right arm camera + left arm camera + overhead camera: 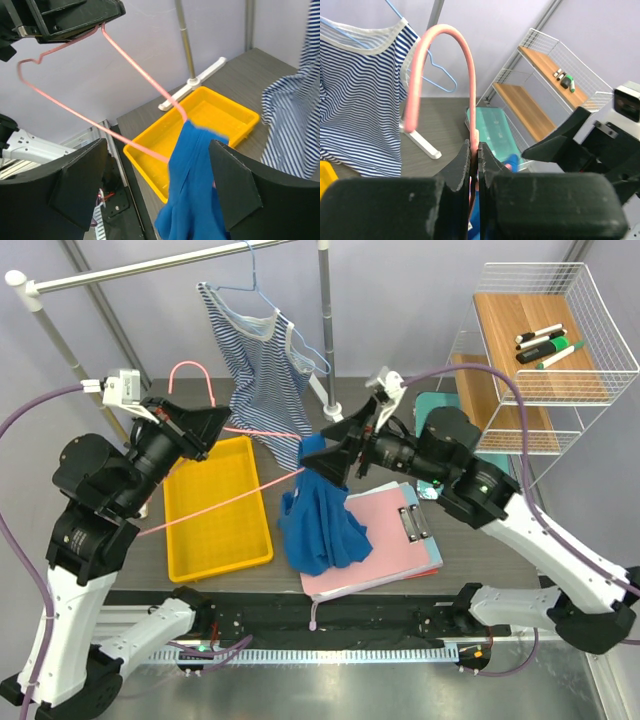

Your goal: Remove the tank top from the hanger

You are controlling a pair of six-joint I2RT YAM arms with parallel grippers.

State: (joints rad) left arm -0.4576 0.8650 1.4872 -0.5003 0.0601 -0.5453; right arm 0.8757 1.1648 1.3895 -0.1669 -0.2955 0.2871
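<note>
You have a yellow tray (220,540) on the left of the dark tabletop (285,578). On the right lies a pink clipboard (385,540), clip end towards the right, over a pale blue sheet. Behind them a clothes rail (130,267) runs across on an upright pole (325,300). A striped top (262,390) hangs from it on a blue wire hanger (449,76). At far right you see a white wire shelf (600,300) with wooden boards, and markers (545,343) on the upper one. A teal box (492,130) sits by its foot.

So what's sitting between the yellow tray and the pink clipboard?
The blue tank top, hanging off one end of the pink hanger, its edge over the pink clipboard. The top view shows it.
</note>
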